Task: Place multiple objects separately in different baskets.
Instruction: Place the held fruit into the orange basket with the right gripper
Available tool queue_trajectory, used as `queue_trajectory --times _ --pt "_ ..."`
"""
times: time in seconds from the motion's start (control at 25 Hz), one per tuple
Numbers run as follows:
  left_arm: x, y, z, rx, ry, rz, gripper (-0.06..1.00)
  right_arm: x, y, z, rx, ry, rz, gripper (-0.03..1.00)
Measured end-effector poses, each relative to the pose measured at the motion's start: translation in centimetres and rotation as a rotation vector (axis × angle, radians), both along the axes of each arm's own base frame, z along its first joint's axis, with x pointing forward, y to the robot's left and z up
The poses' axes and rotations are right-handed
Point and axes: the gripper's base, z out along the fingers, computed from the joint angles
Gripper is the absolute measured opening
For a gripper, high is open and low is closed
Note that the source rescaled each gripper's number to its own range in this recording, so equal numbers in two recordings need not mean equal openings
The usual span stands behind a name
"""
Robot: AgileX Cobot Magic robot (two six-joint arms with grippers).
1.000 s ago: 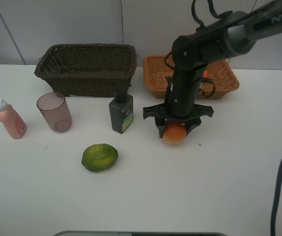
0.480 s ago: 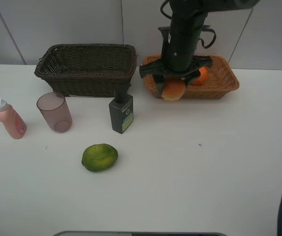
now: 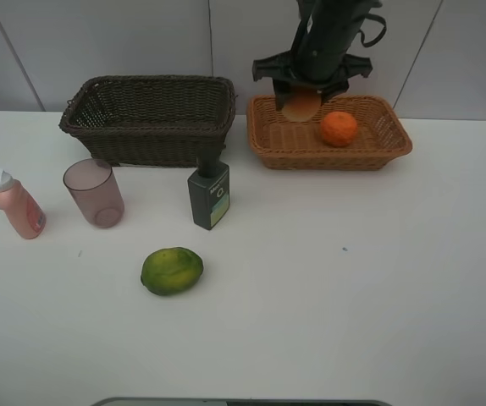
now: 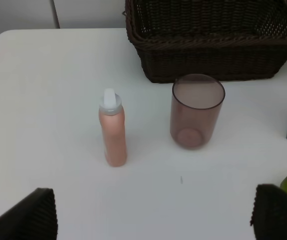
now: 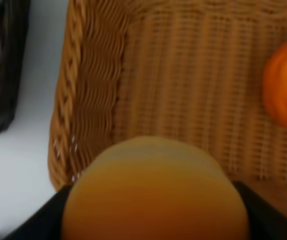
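Bare floor of tan basket (image 3: 281, 135) beside orange (image 3: 339, 128); raised rim around

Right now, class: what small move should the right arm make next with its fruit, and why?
Probably lower a little and open the right pincer: it holds the red-yellow fruit above the orange-tan basket, over bare weave beside the orange.

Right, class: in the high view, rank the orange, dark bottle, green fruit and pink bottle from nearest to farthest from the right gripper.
1. orange, in the tan basket, beside the right gripper holding the red-yellow fruit.
2. dark bottle, mid-table, left of that gripper.
3. green fruit, front left of the table.
4. pink bottle, far left.
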Motion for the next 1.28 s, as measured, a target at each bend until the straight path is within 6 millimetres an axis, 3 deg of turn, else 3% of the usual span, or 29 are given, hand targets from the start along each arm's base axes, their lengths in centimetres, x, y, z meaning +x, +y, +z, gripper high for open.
queue_trajectory --times 0.6,1.0,1.04,1.16,1.28 --pt "0.0 0.0 0.0 0.000 0.000 0.000 0.99 3.8 -0.8 -7.2 0.040 -0.050 -0.004 0.37" --pt "0.0 0.0 0.0 0.000 0.000 0.000 0.99 4.4 -0.4 -9.2 0.052 -0.066 0.012 0.38" --pt "0.0 0.0 0.0 0.000 0.000 0.000 0.99 4.4 -0.4 -9.2 0.053 -0.068 0.012 0.44" --pt "0.0 0.0 0.0 0.000 0.000 0.000 0.99 4.4 -0.4 -9.2 0.055 -0.074 0.014 0.82" --pt "0.0 0.0 0.0 0.000 0.000 0.000 0.99 4.4 -0.4 -9.2 0.054 -0.074 0.015 0.96"
